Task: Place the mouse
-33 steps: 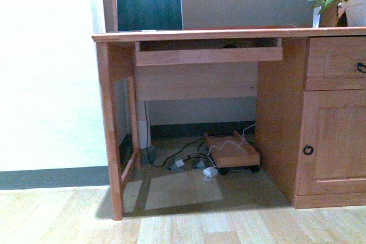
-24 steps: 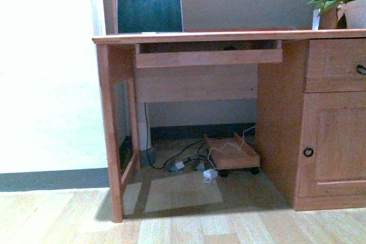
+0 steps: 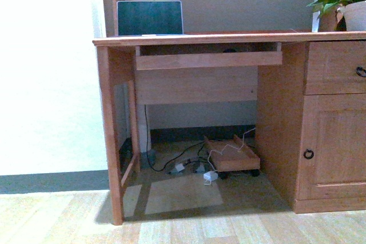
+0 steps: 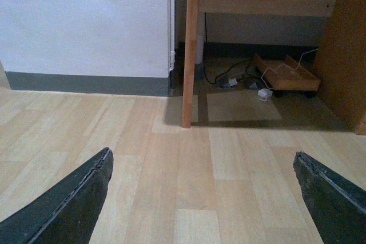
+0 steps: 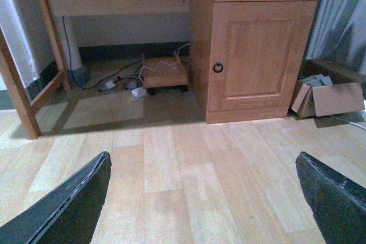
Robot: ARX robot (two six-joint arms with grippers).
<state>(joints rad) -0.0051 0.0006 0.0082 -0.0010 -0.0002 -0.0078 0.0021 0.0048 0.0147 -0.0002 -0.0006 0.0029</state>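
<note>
Wood floor lies open before the desk. The left gripper and right gripper gape wide, holding nothing. The mouse, a faint dark hump, sits on the shelf under the desk's front edge.

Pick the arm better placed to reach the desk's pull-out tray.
Right, narrowly: the tray sits slightly right of the robot's centre, with a dark shape toward its right end. Left gripper and right gripper are both open.
</note>
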